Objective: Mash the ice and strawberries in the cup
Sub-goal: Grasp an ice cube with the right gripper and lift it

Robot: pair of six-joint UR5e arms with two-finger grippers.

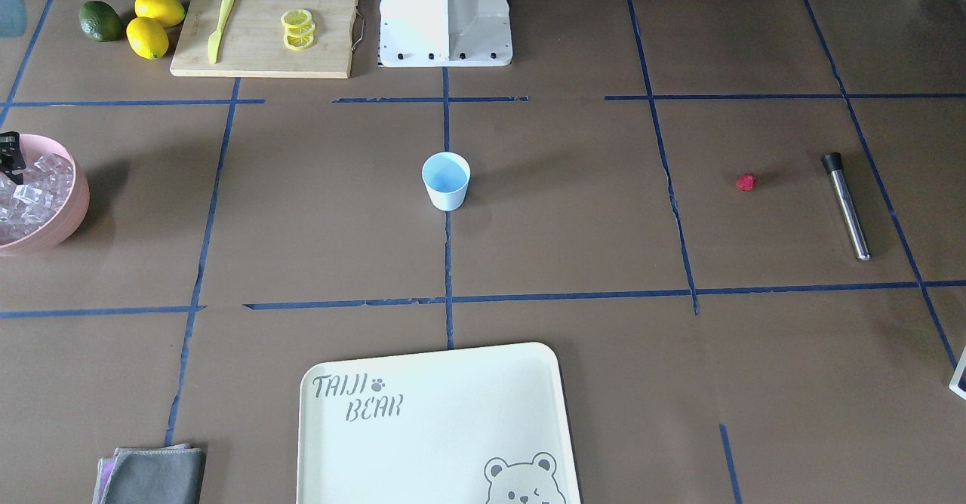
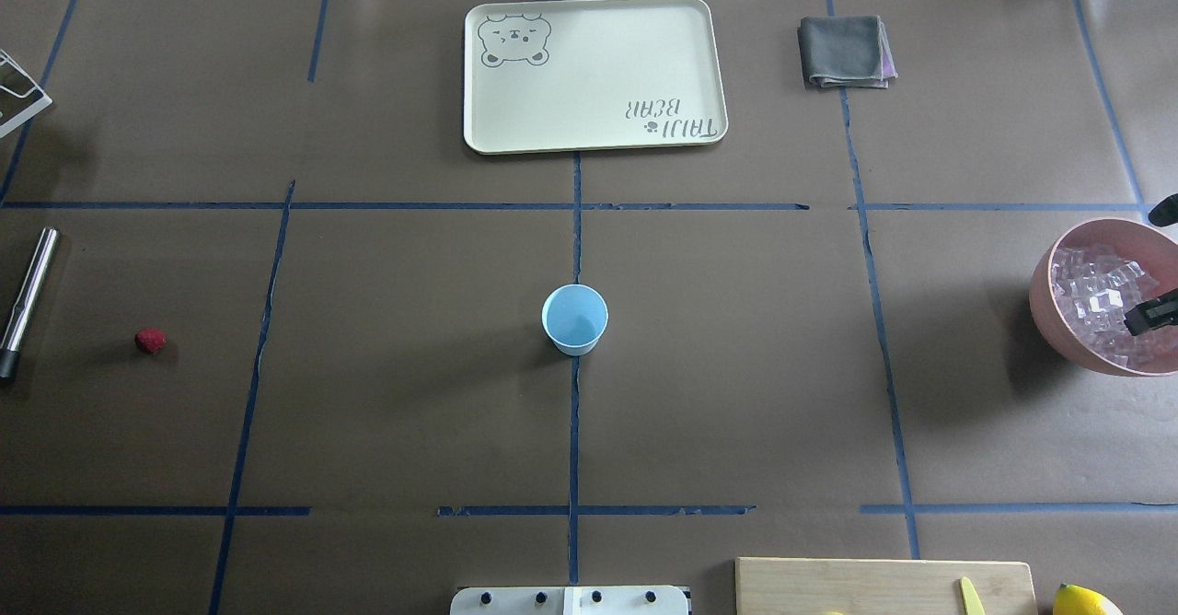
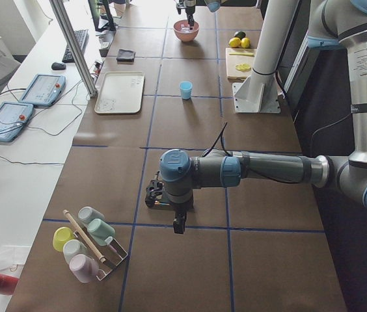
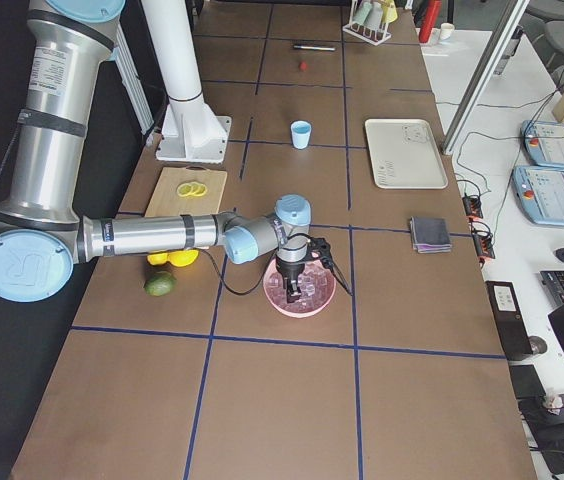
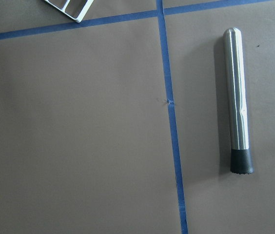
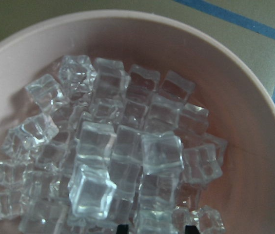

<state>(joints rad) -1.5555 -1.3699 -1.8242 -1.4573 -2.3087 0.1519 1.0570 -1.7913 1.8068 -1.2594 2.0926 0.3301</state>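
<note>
The light-blue cup (image 2: pixel 575 319) stands upright and empty at the table's centre, also in the front view (image 1: pixel 446 180). The small red strawberry (image 2: pixel 150 341) lies alone on the robot's left side. Ice (image 6: pixel 113 161) fills the pink bowl (image 2: pixel 1045 293) on the far right. My right gripper (image 6: pixel 157 228) hangs open just over the cubes, with both dark tips apart at the bottom edge of its wrist view. My left gripper (image 3: pixel 178 226) shows only in the side view, high over the table, and I cannot tell its state. Its wrist camera looks down on a steel muddler (image 5: pixel 237 97).
A cream tray (image 2: pixel 594 141) and a folded grey cloth (image 2: pixel 845 52) lie across the table. On the robot's right are a cutting board (image 1: pixel 264 29) with lemon slices and a yellow knife, two lemons (image 1: pixel 155 25) and an avocado (image 1: pixel 100 21). A rack of cups (image 3: pixel 86 244) stands at the left end.
</note>
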